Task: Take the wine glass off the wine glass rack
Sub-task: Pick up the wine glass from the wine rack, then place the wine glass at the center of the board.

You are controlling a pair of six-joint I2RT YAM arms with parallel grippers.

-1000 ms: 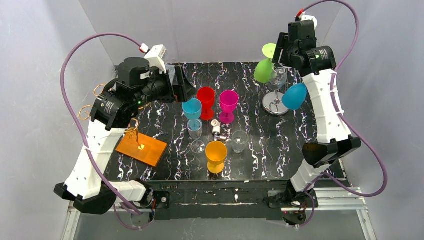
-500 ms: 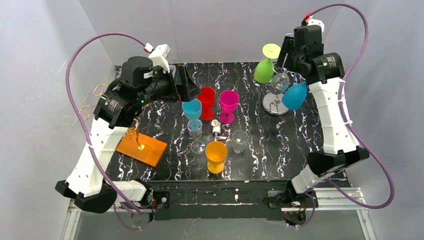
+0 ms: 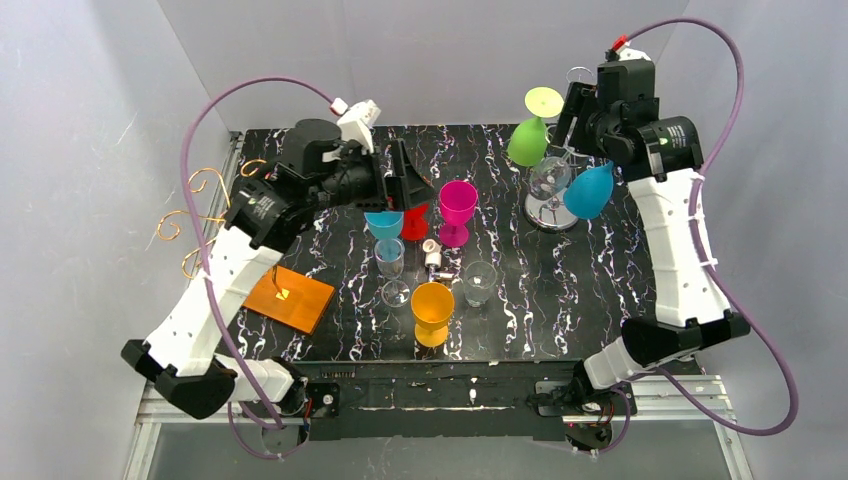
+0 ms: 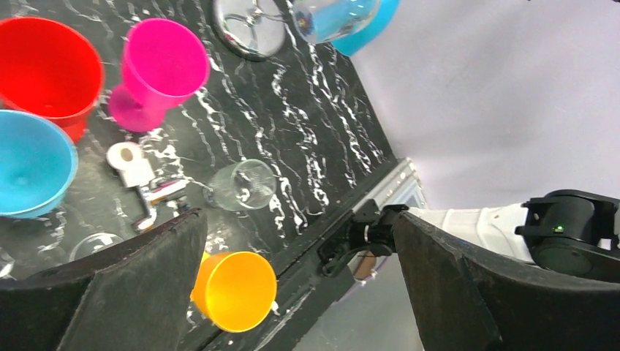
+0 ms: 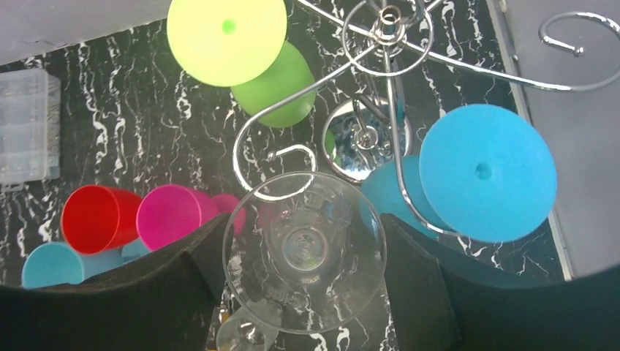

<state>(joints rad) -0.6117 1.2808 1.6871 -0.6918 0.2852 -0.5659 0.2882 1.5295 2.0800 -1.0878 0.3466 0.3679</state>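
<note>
Squarely between right fingers, wine glass, touching both

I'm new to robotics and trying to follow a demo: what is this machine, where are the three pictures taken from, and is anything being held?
Two robot arms are bolted to a table. The wide picture looks down from above; the other two come from cameras on each wrist. The right arm reaches to a wire rack where a green glass and a blue glass hang upside down; its jaws grip a clear glass. The left arm hovers over coloured cups standing on the table, jaws open and empty.
</note>
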